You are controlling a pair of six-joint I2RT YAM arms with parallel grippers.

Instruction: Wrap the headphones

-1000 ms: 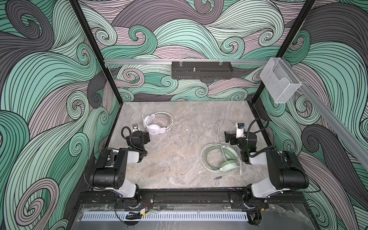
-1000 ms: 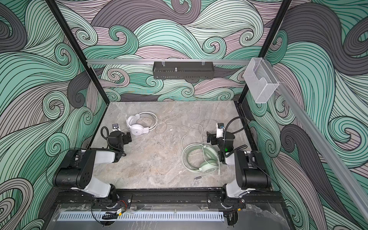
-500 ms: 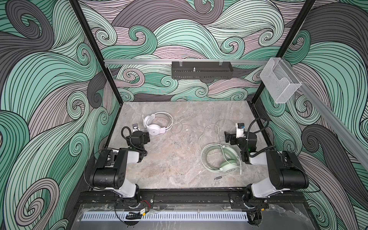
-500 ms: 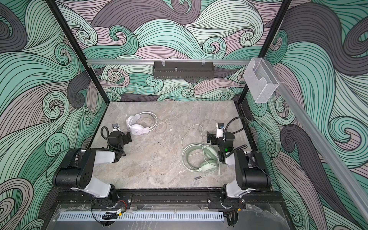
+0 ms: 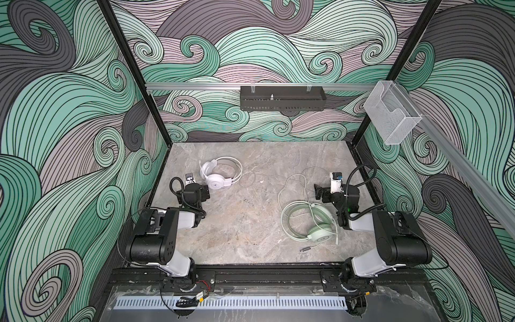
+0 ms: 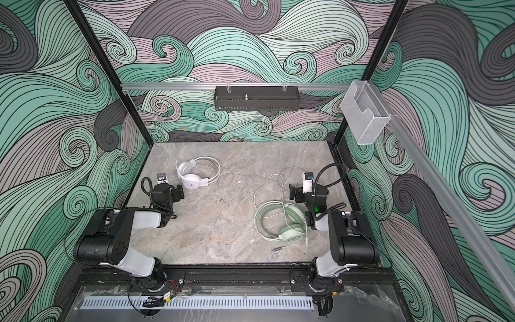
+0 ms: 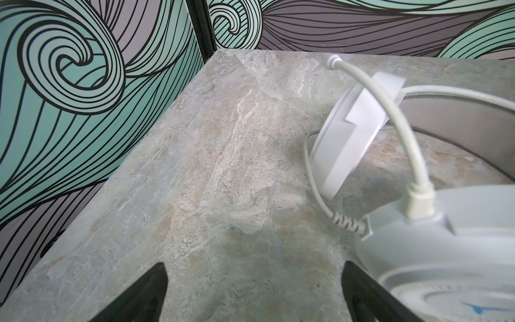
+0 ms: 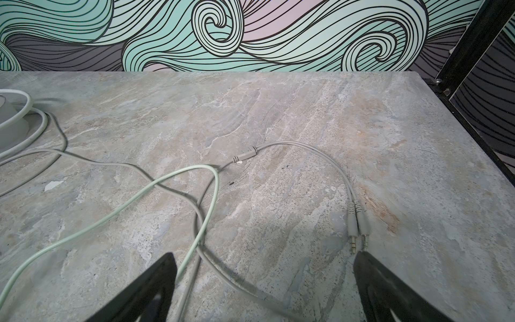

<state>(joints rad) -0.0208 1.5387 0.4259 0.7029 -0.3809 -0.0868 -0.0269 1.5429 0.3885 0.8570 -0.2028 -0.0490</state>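
The white headphones (image 5: 218,176) (image 6: 195,175) lie at the back left of the table, one earcup (image 7: 434,278) just beside my left gripper's finger. The left gripper (image 5: 198,188) (image 7: 253,267) is open, low over bare table. The mint green headphones (image 5: 310,223) (image 6: 285,223) lie at the front right, their cable (image 8: 139,195) looping backward. My right gripper (image 5: 326,190) (image 6: 299,191) (image 8: 264,256) is open beside them. The mint cable and a thin grey cable cross between its fingers, and two jack plugs (image 8: 358,225) lie by one fingertip.
A black tray (image 5: 281,101) hangs on the back rail and a silver-white wire mesh holder (image 5: 391,117) on the right rail. Patterned walls close in the marble table (image 5: 250,223) on three sides. A single jack plug (image 5: 305,249) lies near the front edge.
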